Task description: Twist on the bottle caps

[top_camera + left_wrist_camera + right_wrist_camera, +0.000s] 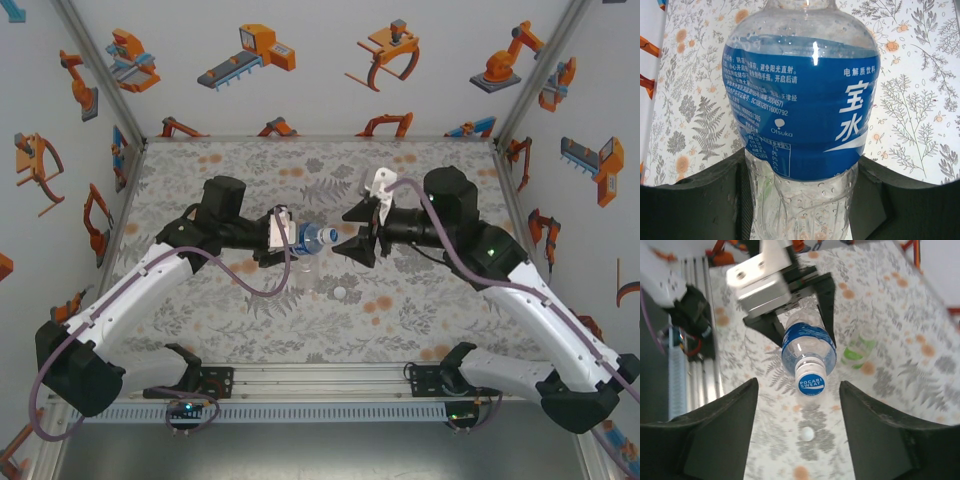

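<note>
Neck of bottle (801, 120) beyond edge

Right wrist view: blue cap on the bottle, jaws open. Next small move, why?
Probably ease the right gripper forward and close on the blue cap for a tightening turn. It sits on the blue-label bottle that the left gripper holds sideways, and the right jaws stand open, short of it.

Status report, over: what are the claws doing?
Left gripper shut on blue-label bottle, blue cap on. Right gripper open, facing it. Loose white cap on table.
</note>
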Motion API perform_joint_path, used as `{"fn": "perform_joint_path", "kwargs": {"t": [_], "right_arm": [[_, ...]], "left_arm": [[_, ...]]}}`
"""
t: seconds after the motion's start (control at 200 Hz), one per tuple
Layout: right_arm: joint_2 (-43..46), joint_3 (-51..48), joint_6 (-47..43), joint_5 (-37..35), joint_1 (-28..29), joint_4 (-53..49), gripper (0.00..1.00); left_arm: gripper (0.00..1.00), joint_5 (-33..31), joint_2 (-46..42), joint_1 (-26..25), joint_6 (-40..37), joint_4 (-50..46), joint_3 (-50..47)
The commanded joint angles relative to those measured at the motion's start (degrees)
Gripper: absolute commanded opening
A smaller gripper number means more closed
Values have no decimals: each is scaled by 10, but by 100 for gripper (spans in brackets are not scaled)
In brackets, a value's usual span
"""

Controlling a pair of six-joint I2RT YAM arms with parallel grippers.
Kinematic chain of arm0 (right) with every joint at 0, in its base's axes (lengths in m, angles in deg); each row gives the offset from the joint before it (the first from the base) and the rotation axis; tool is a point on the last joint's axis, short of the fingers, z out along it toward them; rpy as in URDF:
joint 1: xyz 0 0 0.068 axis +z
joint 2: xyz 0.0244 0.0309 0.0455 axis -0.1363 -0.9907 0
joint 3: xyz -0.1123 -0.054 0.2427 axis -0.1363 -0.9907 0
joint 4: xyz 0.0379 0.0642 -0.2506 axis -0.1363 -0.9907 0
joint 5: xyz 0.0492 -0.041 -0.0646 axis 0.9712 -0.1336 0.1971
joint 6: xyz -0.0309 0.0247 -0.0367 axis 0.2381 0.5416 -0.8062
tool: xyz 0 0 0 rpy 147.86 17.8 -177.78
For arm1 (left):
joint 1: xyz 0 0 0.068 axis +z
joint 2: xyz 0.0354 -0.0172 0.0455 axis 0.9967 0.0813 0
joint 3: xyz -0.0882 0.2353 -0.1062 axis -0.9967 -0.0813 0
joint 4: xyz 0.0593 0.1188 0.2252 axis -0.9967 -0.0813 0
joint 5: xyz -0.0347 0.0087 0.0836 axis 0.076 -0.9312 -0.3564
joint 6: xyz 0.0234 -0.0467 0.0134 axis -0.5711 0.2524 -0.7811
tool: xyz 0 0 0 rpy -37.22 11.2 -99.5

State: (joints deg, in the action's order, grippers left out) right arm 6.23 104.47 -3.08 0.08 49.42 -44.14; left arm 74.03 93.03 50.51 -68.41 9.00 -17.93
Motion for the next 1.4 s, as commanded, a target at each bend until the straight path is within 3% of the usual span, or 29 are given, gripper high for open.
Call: {"fn": "perform_joint_path", "kwargs": {"t": [0.0, 0.145, 0.691, 0.846, 0.926, 1.091, 1.287, 1.397], "right_arm": [[-4, -10, -209, 74, 4, -24, 59], [-21, -3, -230, 61, 4, -26, 59], [-49, -16, -229, 48, 5, -7, 40], [-50, -20, -175, 27, 5, -4, 26], [-45, -36, -83, 9, 5, 32, 22], [-54, -59, 244, -97, 5, 89, 11], [-73, -86, 605, -151, 5, 126, 14], [-83, -83, 771, -170, 4, 88, 13]], "left_arm": [[0, 25, 0, 0, -10, -3, 21], [0, 27, 2, 1, -11, -5, 22], [0, 30, 7, 0, -20, -19, 28], [0, 27, 5, 1, -20, -18, 27], [0, 27, 6, 1, -19, -17, 27], [0, 26, 4, 2, -19, -17, 27], [0, 20, 3, 2, -11, -6, 25], [0, 14, 5, 2, -7, 0, 22]]}}
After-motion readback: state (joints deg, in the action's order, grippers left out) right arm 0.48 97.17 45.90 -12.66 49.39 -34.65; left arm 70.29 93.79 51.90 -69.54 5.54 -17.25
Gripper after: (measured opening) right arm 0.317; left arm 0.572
